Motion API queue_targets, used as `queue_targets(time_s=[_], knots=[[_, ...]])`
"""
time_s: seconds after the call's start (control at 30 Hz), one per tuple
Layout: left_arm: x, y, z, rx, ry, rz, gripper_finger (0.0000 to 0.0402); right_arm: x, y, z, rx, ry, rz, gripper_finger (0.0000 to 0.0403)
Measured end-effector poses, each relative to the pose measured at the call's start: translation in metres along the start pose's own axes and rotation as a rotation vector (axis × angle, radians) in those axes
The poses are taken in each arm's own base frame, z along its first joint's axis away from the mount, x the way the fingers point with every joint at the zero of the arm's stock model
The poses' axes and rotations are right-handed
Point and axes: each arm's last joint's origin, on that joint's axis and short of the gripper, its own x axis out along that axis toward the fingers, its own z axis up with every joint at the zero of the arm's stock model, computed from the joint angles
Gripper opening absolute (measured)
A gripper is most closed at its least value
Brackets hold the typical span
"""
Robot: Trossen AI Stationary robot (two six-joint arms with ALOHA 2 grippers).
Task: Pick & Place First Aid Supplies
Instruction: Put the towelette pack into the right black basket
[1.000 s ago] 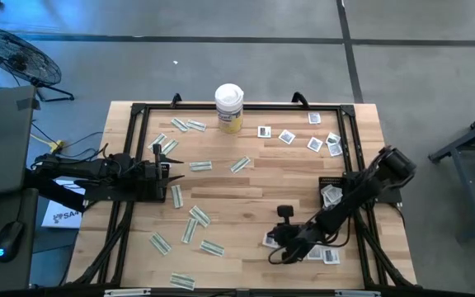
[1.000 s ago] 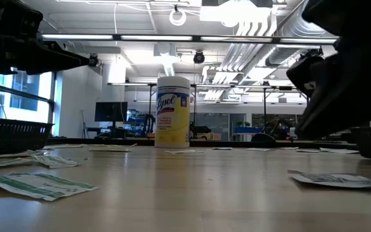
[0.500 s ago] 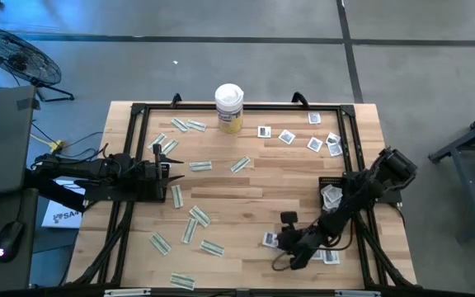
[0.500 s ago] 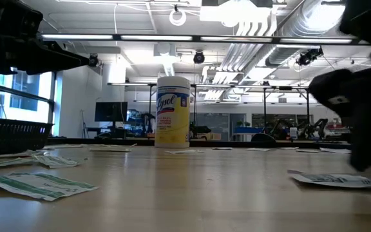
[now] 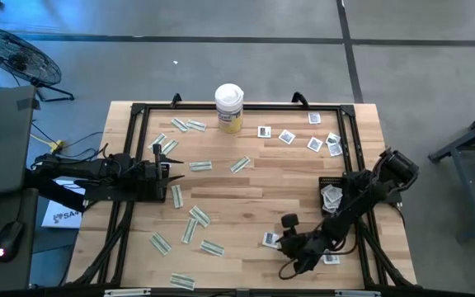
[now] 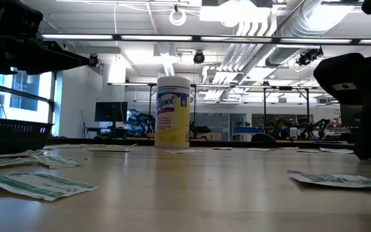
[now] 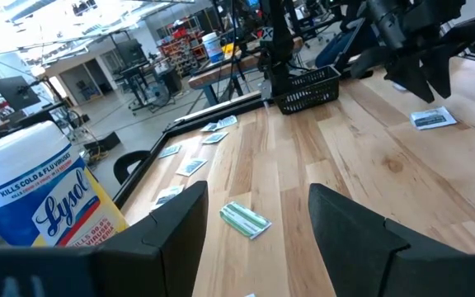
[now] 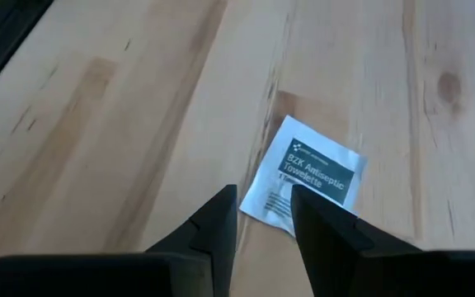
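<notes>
- From my remote seat, the room behind the rig reads as a wide workshop: a bright ceiling hung with ducts and strip lights, a grey floor, and a fan (image 5: 13,54) lying beside the table's far left corner.
- The table (image 5: 254,186) is pale butcher-block wood inside a black frame.
- The left arm waits over the table's left edge, its left pincer (image 7: 254,219) released and wide, holding nothing.
- The right arm reaches in from the right edge; its right pincer (image 8: 262,216) hangs low near the front, fingers parted narrowly over a white antiseptic towelette packet (image 8: 308,175) lying flat on the wood, gripping nothing.
- A white-lidded wipe canister (image 5: 229,107) stands upright at the far edge.
- A black mesh basket (image 7: 308,87) sits at the right side.
- Green-white strips (image 5: 199,216) scatter left and centre; white square packets (image 5: 287,136) cluster far right.
</notes>
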Motion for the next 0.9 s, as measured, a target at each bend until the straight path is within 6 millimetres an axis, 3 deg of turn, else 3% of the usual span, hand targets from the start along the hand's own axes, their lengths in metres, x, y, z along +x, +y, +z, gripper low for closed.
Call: queue_targets(time_s=[0.43,0.9], knots=[[0.0,0.0,0.0,0.0,0.0,0.0,0.0206,0.002,-0.009,-0.007,-0.027,0.084,-0.055,0.011],[0.0,0.0,0.0,0.0,0.0,0.0,0.0206,0.012,-0.031,0.0,0.096,0.137,0.008,0.0103]])
